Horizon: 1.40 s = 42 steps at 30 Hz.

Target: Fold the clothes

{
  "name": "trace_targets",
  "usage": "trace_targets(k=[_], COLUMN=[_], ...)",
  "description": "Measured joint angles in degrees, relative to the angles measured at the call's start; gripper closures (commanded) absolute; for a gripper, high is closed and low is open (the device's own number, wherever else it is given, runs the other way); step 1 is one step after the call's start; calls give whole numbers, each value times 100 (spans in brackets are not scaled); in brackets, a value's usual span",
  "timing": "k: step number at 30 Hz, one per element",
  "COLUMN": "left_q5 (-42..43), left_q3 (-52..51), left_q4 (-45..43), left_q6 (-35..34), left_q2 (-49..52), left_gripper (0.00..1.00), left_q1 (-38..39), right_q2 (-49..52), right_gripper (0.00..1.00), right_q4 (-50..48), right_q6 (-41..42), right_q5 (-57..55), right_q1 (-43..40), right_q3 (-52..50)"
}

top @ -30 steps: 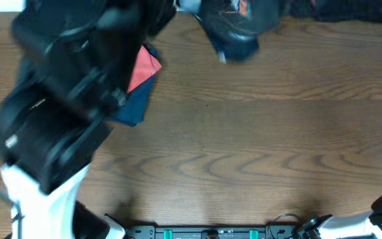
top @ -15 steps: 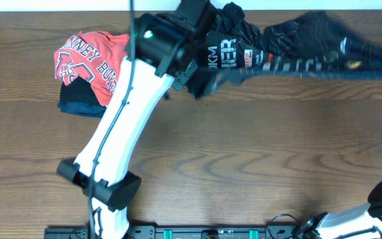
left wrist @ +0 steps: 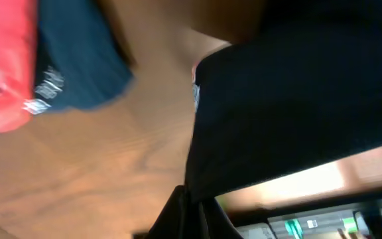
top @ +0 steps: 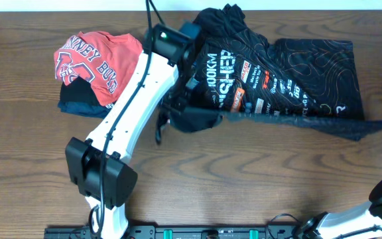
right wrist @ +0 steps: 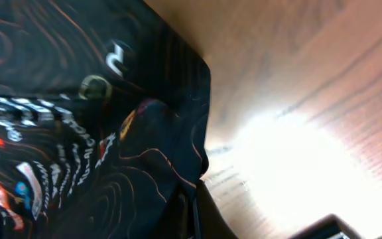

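A: Where's the black wavy-lined sports jersey [top: 290, 73]?
B: Upper right of the overhead frame, spread on the brown wooden table [top: 244, 172] — near edge lifted taut.
A: Grippers?
B: Left gripper [left wrist: 190, 211] pinched on that edge, right gripper [right wrist: 192, 211] clamped on the hem — red lettered T-shirt [top: 95, 56] upper left.

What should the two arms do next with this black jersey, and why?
Probably lower the held edge together to the near side of the table and let go, spreading the jersey flat. The left pincer and right pincer are each shut on the black jersey; its near edge is stretched taut between them, while the rest lies flat, lettering up.
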State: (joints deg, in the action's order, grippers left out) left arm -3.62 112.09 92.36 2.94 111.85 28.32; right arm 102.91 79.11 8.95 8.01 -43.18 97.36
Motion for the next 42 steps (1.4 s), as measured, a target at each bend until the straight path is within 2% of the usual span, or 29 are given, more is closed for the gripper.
trace_targets(k=[6, 15, 21, 24, 28, 31, 33, 39, 42], left_q5=[225, 240, 240, 240, 240, 240, 243, 243, 243], left_q3=[-927, -1451, -1451, -1451, -1453, -1453, -1453, -1453, -1453], left_q4=[0, -37, -149, -153, -177, -179, -173, -168, -170], left_q6=[-170, -315, -313, -313, -313, -310, -310, -313, -310], left_q2=[-234, -328, -328, -328, -328, -328, -326, -328, -326], left_gripper=[94, 94, 94, 94, 93, 92, 93, 92, 92], left_q1=[0, -15, -15, -15, -15, -15, -15, -15, -15], right_q2=[0, 0, 0, 0, 0, 2, 4, 7, 7], right_gripper=[96, 98, 80, 78, 87, 87, 80, 53, 49], right_q4=[-48, -105, -256, -719, -1908, -2684, -2715, -1810, -1663], right_q6=[24, 157, 254, 264, 278, 317, 330, 363, 315], right_q5=[-72, -400, -221, -17, 343, 780, 1027, 1191, 1093], right_q1=[-2, -48, -24, 79, 328, 527, 632, 706, 706], right_q3=[-149, -149, -197, -535, -1467, -2218, -2546, -2706, -2765])
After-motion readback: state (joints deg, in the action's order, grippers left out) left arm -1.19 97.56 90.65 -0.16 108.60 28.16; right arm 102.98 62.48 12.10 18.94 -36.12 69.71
